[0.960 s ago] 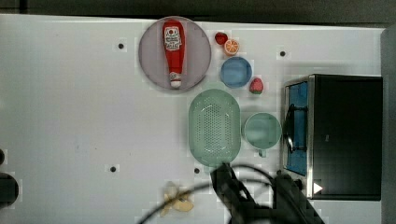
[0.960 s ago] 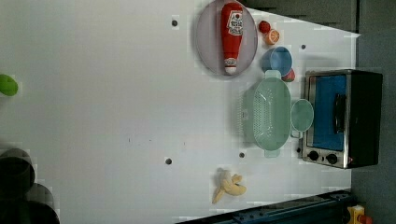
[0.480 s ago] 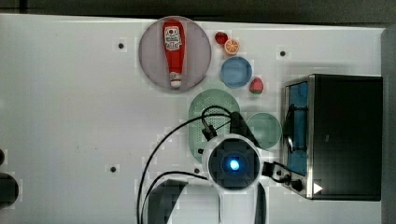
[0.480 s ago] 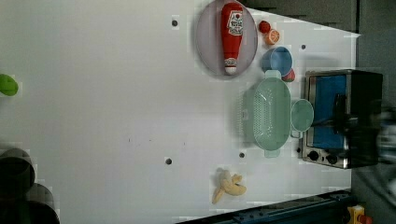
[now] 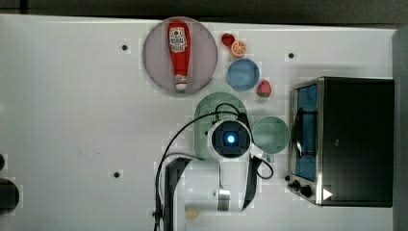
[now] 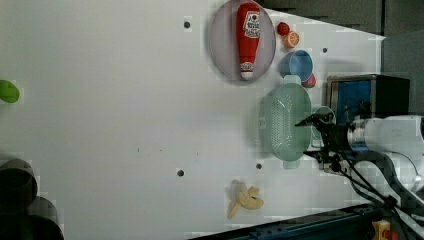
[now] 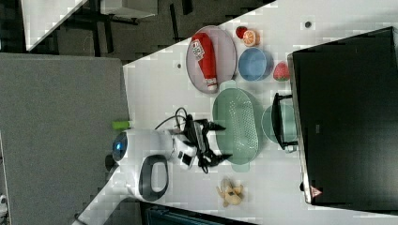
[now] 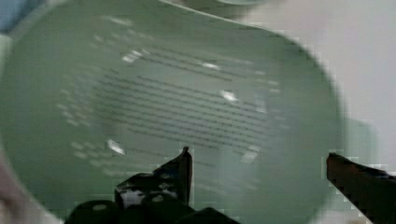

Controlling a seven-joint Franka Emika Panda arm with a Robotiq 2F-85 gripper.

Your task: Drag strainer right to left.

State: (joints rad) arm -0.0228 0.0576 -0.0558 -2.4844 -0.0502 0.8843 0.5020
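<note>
Now that the arm's swung over the strainer (image 6: 280,122), its hand (image 7: 217,141) hangs wide open, nothing gripped, so dragging hasn't started.

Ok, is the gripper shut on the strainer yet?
No, in the right view the gripper is open, its fingers spread wide beside the strainer, gripping nothing.

Robot lab bench staged as a mock kitchen. Flat white worktop (image 5: 72,120) with small dark bolt holes (image 5: 124,47) at intervals. White robot arm (image 7: 150,154) with loose black cables (image 5: 183,139) mounted at the edge. Kitchen props: boxy black toaster oven (image 5: 356,139), red ketchup bottle (image 5: 178,53) lying on a round grey plate (image 5: 204,53), toy-like yellow banana (image 6: 244,199), red strawberry (image 5: 263,88).
</note>
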